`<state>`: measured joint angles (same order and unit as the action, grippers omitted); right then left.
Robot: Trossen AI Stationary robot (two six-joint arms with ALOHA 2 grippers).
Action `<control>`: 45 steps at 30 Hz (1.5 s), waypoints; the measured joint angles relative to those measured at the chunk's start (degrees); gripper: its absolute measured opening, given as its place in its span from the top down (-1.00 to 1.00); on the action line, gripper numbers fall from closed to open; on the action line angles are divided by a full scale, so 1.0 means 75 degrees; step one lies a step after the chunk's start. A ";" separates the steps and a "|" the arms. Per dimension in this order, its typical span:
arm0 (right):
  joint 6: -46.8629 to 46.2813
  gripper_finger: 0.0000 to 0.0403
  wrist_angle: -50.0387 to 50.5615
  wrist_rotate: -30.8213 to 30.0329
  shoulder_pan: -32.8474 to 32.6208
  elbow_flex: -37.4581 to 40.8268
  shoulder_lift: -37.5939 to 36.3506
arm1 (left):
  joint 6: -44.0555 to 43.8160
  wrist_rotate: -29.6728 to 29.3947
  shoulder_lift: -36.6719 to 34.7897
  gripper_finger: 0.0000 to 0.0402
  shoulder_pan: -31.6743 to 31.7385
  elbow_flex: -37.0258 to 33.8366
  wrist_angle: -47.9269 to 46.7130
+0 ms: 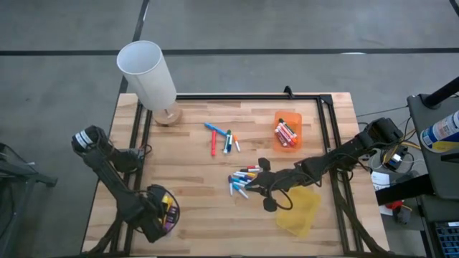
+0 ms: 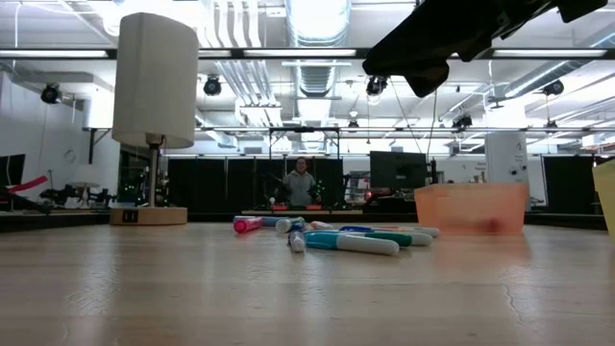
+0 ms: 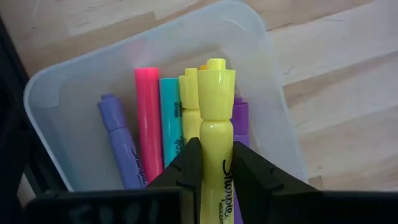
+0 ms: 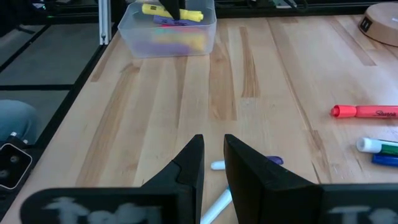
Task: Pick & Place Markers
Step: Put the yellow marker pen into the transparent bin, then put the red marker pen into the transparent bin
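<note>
At the table's near left corner my left gripper hangs over a clear bin, shut on a yellow marker. Purple, pink, teal and yellow markers lie in that bin. My right gripper hovers at mid table beside a loose pile of markers. Its fingers stand a narrow gap apart with nothing between them. More markers lie flat farther back, and several sit in an orange bin. My left gripper pinches the yellow marker's barrel between its two fingers, which come from above, point down and lie across it. The marker is held level over the bin, its cap end sticking out past the fingers. Whether it touches the markers beneath, I cannot tell.
A white-shaded lamp on a round wooden base stands at the far left. A yellow bin lies near the front, right of the pile. A black frame runs along the table's edges. A person stands in the room beyond the table.
</note>
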<state>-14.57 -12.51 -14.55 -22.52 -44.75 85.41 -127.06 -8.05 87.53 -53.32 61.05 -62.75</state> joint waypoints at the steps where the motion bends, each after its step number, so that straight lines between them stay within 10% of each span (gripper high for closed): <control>1: 0.0000 0.72 0.0005 0.0003 0.0000 0.0000 0.0000 | -0.0009 0.0010 0.0000 0.65 0.0000 -0.0035 -0.0006; 15: -0.0039 0.72 0.0038 0.0026 -0.0068 0.0012 0.0000 | 0.0046 -0.0081 -0.0553 0.36 0.0171 -0.0043 -0.0209; 21: -0.0035 0.72 -0.0003 0.0001 -0.0062 0.0012 0.0000 | 0.0920 -0.2864 -0.1317 0.35 0.0878 -0.0043 -0.0194; 30: 0.0003 0.72 -0.0035 -0.0061 -0.0062 -0.0087 0.0000 | 0.3659 -0.3388 -0.1673 0.35 0.3406 -0.0043 0.0137; 45: 0.0029 0.72 -0.0024 -0.0063 -0.0062 -0.0090 0.0000 | 0.8288 -0.2161 -0.0942 0.35 0.7910 -0.0045 0.2684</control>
<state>-14.35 -12.69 -15.02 -22.98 -45.43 85.41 -64.90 -24.26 80.46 6.01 60.71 -42.62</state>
